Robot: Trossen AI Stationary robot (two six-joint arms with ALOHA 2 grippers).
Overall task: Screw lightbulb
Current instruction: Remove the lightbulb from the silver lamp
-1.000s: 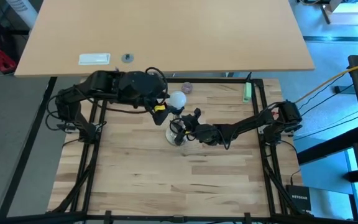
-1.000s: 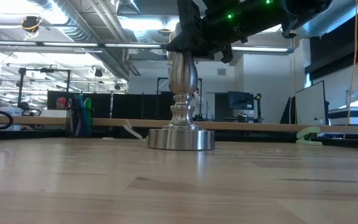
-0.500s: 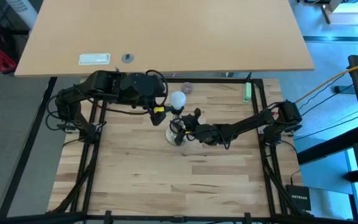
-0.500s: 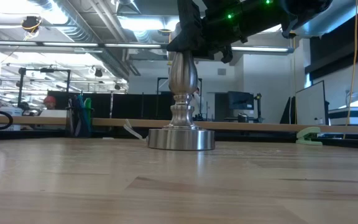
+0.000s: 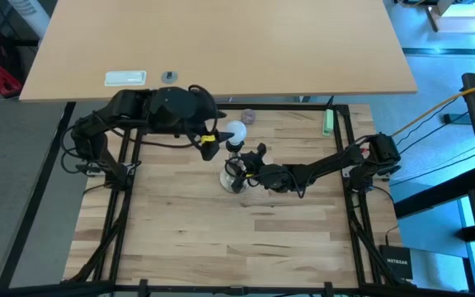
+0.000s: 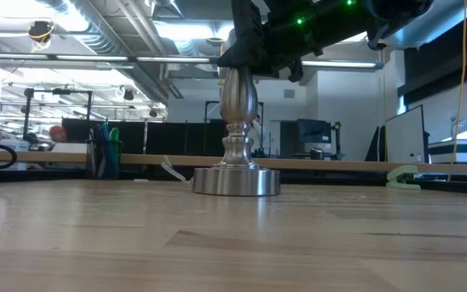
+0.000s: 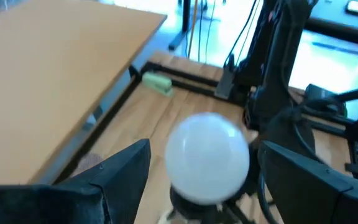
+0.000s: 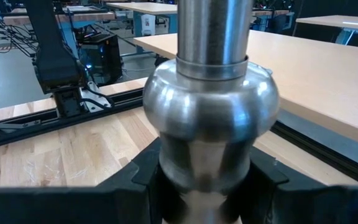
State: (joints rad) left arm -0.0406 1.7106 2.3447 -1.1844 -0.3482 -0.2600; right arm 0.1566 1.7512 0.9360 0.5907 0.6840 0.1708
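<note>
High view: the lightbulb (image 5: 235, 132) sits on top of the silvery lamp stand (image 5: 234, 176) near the table's far middle; its screw base is hidden, and the black socket shows just below the globe. The left gripper (image 5: 221, 134) is at the bulb, its fingers mostly lost against the dark arm. The right gripper (image 5: 244, 169) reaches in from the right onto the stand's stem. A small greyish knob (image 5: 247, 117) lies just beyond the bulb, a green clip (image 5: 326, 123) at the far right rail. A white label plate (image 5: 125, 78) on the tan desk behind shows no readable text; a black box at the lower right edge carries faint white lettering, too small to read. Low view: the stand (image 6: 237, 146) is upright on the wood table (image 6: 233, 243); its top and the bulb are cut off behind a dark arm with green lights. Left wrist view: the bulb (image 7: 208, 157) stands between the two fingers (image 7: 120, 171), which are spread wide with a gap on each side, touching nothing. Right wrist view: the fingers (image 8: 148, 171) are closed against both sides of the stand's stem (image 8: 210, 112), below its rounded bulge; the fingertips are hidden by the metal.
</note>
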